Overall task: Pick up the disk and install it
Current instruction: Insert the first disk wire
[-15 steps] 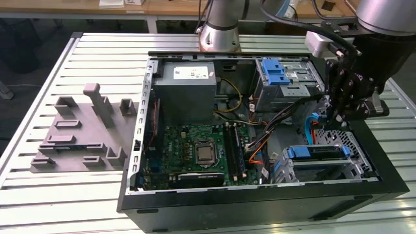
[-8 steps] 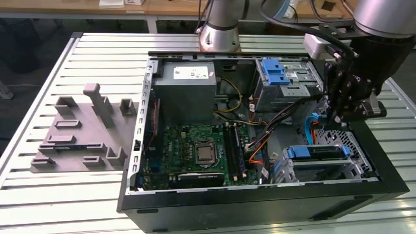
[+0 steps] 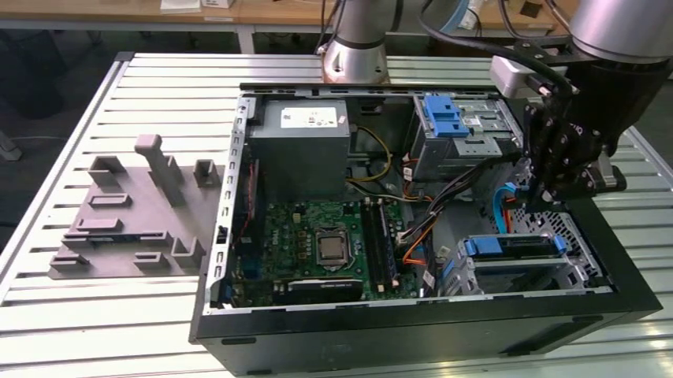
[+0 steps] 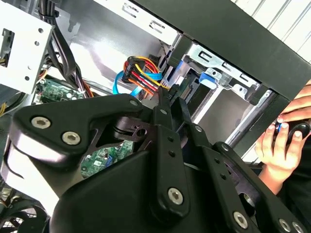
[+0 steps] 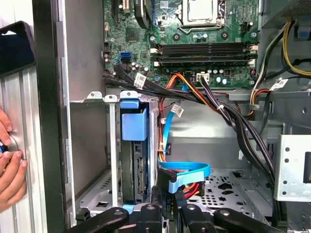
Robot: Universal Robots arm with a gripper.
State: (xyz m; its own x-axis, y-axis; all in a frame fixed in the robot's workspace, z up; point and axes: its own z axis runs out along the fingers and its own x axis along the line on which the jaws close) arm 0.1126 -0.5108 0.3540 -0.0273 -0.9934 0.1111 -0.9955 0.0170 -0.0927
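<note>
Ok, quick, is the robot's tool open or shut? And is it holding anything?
Tool: cannot be told; it hangs at the blue cable, beside the disk in its bay.
Person's hand: outside the case, touching a small dark object.

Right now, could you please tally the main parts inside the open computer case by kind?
Power supply box: 1
Motherboard: 1
Processor socket: 1
Disk in blue carrier: 1
Blue latch on metal cage: 1
Total: 5
</note>
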